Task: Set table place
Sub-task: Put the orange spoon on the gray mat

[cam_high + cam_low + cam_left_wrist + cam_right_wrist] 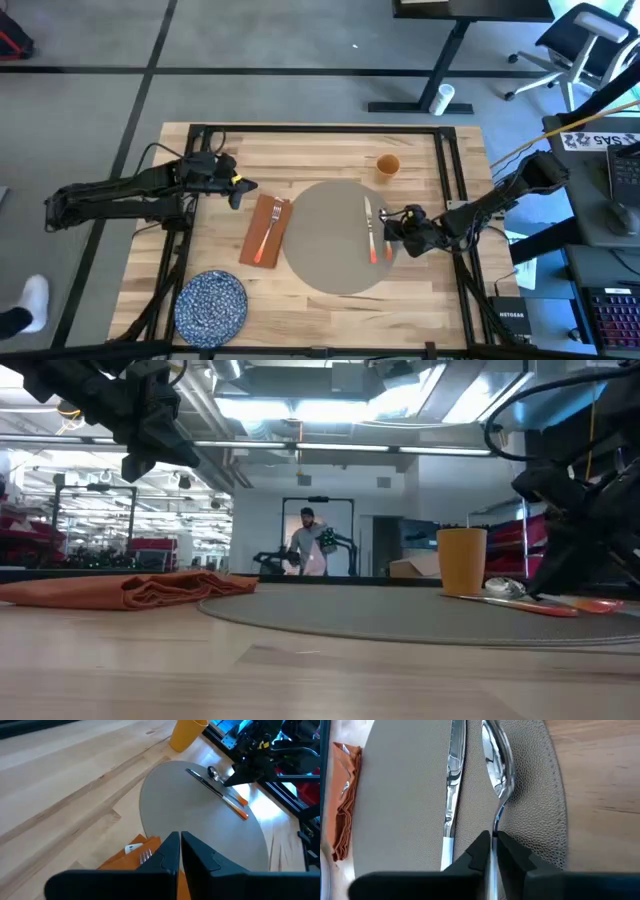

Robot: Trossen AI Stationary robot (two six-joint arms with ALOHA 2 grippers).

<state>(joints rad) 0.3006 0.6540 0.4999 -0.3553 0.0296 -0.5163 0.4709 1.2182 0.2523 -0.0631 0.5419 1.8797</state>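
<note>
One spoon [496, 765] in right pincer [491, 851], one knife [454, 775] alongside, on one placemat [330, 235]

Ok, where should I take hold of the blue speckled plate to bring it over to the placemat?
Probably by its rim: the plate lies flat on the table, so only the edge offers a pinch. Come from above on the side nearest the left hand, one finger inside, one outside.

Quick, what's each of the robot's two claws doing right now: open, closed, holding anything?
Left tool: closed, empty, above the napkin.
Right tool: closed on the spoon, beside the knife on the placemat.
</note>
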